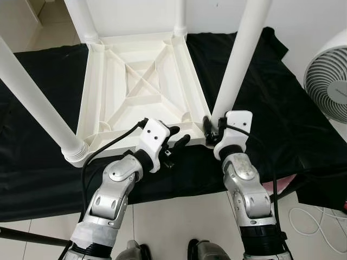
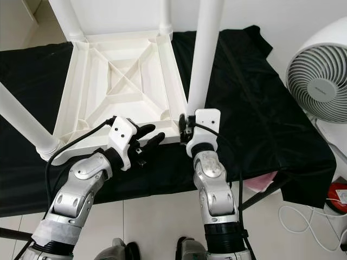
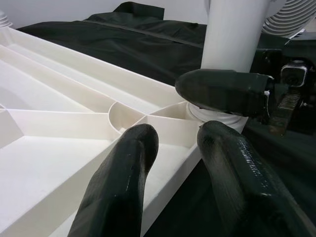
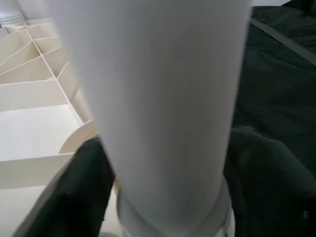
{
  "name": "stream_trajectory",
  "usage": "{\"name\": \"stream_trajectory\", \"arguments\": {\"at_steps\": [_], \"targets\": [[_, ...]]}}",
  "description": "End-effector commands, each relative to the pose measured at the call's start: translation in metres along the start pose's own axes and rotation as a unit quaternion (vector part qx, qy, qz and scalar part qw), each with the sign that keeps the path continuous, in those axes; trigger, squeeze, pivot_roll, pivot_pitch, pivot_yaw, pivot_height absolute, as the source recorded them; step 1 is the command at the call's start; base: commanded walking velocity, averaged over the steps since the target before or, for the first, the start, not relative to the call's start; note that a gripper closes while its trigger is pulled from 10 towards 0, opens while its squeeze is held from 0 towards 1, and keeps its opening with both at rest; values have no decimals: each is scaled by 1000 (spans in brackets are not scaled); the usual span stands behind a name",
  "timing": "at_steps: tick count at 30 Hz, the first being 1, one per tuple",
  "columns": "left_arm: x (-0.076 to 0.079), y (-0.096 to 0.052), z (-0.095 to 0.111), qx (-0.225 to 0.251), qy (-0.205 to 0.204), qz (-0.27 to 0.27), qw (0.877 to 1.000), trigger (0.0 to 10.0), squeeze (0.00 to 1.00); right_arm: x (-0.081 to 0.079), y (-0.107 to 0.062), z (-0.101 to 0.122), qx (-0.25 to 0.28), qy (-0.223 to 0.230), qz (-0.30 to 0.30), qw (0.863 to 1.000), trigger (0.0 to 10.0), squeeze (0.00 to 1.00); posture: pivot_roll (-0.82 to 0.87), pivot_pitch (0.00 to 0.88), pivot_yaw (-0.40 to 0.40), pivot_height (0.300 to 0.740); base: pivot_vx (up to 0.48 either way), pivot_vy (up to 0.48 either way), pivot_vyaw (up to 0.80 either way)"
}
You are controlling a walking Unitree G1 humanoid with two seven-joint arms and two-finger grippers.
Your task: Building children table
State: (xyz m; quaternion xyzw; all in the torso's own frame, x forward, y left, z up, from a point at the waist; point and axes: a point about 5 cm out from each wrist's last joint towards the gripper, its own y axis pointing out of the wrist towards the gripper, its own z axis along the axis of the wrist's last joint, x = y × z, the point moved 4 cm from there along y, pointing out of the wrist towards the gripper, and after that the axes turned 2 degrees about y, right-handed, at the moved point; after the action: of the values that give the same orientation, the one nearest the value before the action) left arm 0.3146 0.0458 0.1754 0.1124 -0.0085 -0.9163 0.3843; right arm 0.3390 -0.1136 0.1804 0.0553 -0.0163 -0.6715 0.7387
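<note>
White plastic children's table top, turned upside down on a black cloth spread over a raised work table, ribbed underside facing up with diagonal braces crossing at the middle. Four white tubular legs standing in the corner sockets: near-right leg, near-left leg, far-left leg, far-right leg. Right gripper at the base of the near-right leg, just above its socket at the near-right corner of the table top; in the right wrist view, one black finger on one side of the tube and the other on the opposite side, closed around the leg and touching it. Left gripper at the near edge of the table top, a little to the left of that same corner, fingers spread apart with nothing between them; in the left wrist view, its two fingertips over the rim and the right gripper's finger lying across the leg base beyond. White round fan standing at the right on the floor, off the cloth. White cable lying on the tiles near the right edge.
</note>
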Motion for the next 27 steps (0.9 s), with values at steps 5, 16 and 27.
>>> {"name": "stream_trajectory", "arguments": {"at_steps": [5,16,27], "targets": [[-2,-3,-5,-10,9,10,1000,10000,0,2,2,2,3,-4,34,999,10000,1000,-130,119,39,740,0,0,0],[15,-6,-6,-12,16,-36,999,10000,0,9,3,7,4,-63,235,970,10000,0,-130,94,45,740,0,0,0],[25,-1,-4,-7,18,-58,998,10000,0,18,16,9,2,-111,316,942,10000,0,-129,96,43,740,0,0,0]]}}
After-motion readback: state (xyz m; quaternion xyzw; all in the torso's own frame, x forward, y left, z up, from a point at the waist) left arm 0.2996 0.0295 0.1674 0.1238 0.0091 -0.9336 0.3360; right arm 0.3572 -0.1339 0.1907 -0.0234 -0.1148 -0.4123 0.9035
